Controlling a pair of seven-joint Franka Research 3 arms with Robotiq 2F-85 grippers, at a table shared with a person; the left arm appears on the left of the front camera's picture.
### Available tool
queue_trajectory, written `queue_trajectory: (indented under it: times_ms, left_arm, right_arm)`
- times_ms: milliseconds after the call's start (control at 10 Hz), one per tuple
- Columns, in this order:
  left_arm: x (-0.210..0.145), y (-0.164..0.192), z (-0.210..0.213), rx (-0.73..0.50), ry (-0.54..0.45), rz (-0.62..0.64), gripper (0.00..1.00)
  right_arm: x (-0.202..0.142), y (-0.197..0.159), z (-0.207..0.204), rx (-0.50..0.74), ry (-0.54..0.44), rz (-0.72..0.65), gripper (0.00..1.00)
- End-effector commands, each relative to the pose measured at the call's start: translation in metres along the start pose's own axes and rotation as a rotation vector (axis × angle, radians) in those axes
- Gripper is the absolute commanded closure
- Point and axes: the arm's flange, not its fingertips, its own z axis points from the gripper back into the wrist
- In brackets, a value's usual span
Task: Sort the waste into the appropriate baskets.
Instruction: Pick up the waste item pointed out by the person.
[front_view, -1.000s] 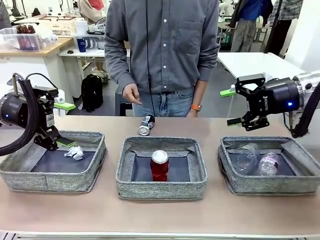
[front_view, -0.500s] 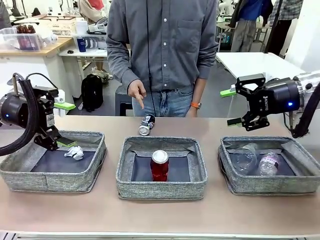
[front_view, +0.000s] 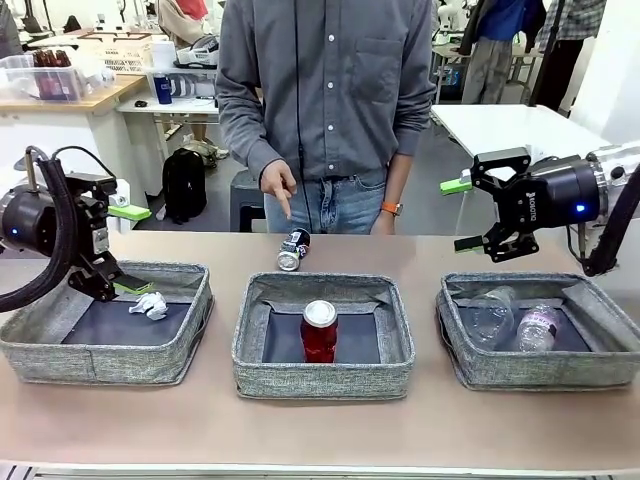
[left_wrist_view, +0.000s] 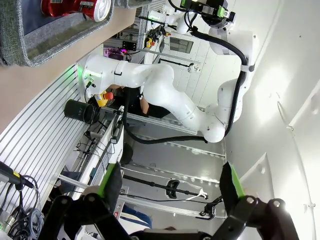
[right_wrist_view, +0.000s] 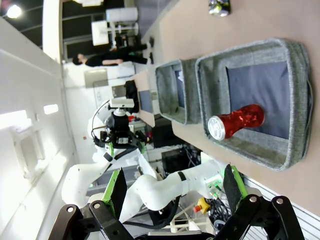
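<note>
Three grey baskets stand in a row: left (front_view: 100, 362), middle (front_view: 320, 380), right (front_view: 545, 372). A white paper wad (front_view: 149, 304) lies in the left one. The red can (front_view: 319, 330) stands in the middle one. A clear cup (front_view: 487, 318) and a bottle (front_view: 537, 327) lie in the right one. A crushed dark can (front_view: 292, 250) lies on the table beyond the middle basket, under a person's pointing hand (front_view: 277, 186). My left gripper (front_view: 131, 250) hangs open over the left basket's far corner. My right gripper (front_view: 460, 214) hovers open above the right basket's far left corner.
The left wrist view holds open fingers (left_wrist_view: 110, 182), the red can (left_wrist_view: 75, 6) and the right arm (left_wrist_view: 165, 90). The right wrist view holds the red can (right_wrist_view: 235, 121), the middle basket (right_wrist_view: 297, 100), the crushed can (right_wrist_view: 219, 6) and its open gripper (right_wrist_view: 175, 187).
The person's hand has shifted a little right and now points a finger down at the crushed can. Neither arm has moved.
</note>
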Motion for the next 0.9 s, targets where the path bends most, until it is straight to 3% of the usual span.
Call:
queue_trajectory:
  times_ms: [0, 300, 400, 600, 700, 800]
  left_arm:
    - [0.029, -0.026, -0.013, 0.150, -0.015, 0.042, 0.00]
    - [0.129, -0.079, -0.066, 0.519, -0.155, 0.092, 0.00]
    - [0.162, -0.089, -0.085, 0.727, -0.322, 0.066, 0.00]
    - [0.203, -0.090, -0.127, 1.132, -0.525, -0.078, 0.00]
    - [0.217, -0.082, -0.149, 1.326, -0.532, -0.138, 0.00]
    - [0.230, -0.076, -0.166, 1.446, -0.569, -0.194, 0.00]
  right_arm:
    - [-0.001, 0.003, 0.003, -0.012, 0.005, -0.016, 0.00]
    - [-0.001, 0.003, 0.003, -0.012, 0.005, -0.016, 0.00]
    - [-0.001, 0.003, 0.003, -0.012, 0.005, -0.016, 0.00]
    - [-0.001, 0.003, 0.003, -0.012, 0.005, -0.016, 0.00]
    - [-0.001, 0.003, 0.003, -0.012, 0.005, -0.016, 0.00]
    - [-0.001, 0.003, 0.003, -0.012, 0.005, -0.016, 0.00]
